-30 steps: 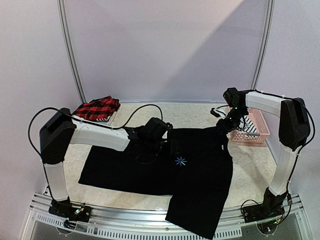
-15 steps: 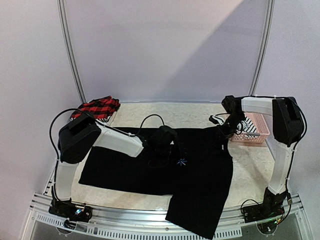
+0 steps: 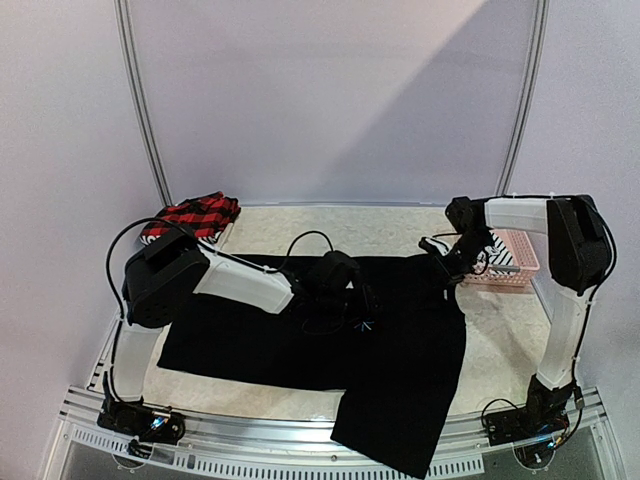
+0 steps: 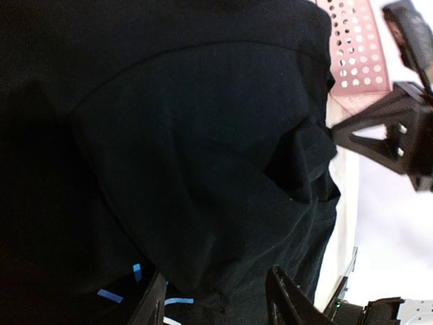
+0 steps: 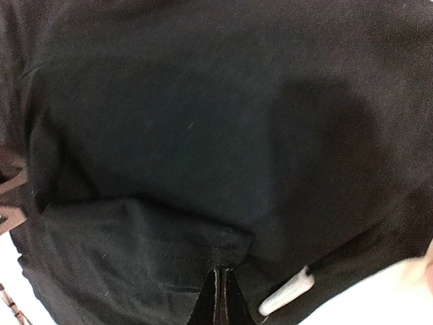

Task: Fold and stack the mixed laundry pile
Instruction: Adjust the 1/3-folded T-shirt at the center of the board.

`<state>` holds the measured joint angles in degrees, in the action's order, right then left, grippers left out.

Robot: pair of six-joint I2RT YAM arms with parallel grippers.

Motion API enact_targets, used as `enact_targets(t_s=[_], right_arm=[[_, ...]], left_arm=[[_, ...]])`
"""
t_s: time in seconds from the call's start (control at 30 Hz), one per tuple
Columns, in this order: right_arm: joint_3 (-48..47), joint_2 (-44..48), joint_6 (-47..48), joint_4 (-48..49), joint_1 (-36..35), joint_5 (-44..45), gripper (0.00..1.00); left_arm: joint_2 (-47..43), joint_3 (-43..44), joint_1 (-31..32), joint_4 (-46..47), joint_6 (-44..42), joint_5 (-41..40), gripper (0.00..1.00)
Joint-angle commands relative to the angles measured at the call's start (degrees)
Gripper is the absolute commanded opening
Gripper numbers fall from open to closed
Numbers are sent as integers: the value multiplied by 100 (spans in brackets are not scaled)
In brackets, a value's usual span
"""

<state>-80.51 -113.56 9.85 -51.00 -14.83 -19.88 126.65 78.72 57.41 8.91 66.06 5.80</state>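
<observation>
Where the right tool [image 5: 220, 274] pinches, the black T-shirt [image 5: 203, 135] hem bunches.

The black T-shirt [image 3: 400, 340] under me was soft, matt cloth, lightly creased, with stitched hems (a small blue print sat on it). The basket [image 4: 352, 61] was smooth pink perforated plastic. The plaid piece [image 3: 195, 215] looked woven. The table [image 3: 500, 320] had a pale, speckled, stone-like finish. My left fingers [image 4: 287, 301] were dull black plastic.
</observation>
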Motion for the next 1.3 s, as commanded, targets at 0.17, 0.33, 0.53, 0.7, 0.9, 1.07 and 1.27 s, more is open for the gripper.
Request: enact_targets(t_s=[0.17,0.33,0.53,0.7,0.9,1.07,1.27], right_arm=[[292,1072,-30,-322,35,-435,0],[368,1107,-18,-284,32,-488,0],[407,1182,-5,-328,32,-504,0],[497,1390,34,-438,33,-589,0],[707,1810,61,-586,38,-647,0],[975,2088,182,-912,33,-653,0],[1263,2107,427,-1234,33,-724,0]], left_arm=[[133,203,243,-522,115,193,43],[276,319,262,-464,160,278,32],[193,276,238,-401,63,266,14],[-65,266,193,-520,-204,212,0],[-359,189,176,-678,-365,315,0],[-676,-32,152,-787,-467,428,0],[-876,-103,122,-874,-472,666,0]])
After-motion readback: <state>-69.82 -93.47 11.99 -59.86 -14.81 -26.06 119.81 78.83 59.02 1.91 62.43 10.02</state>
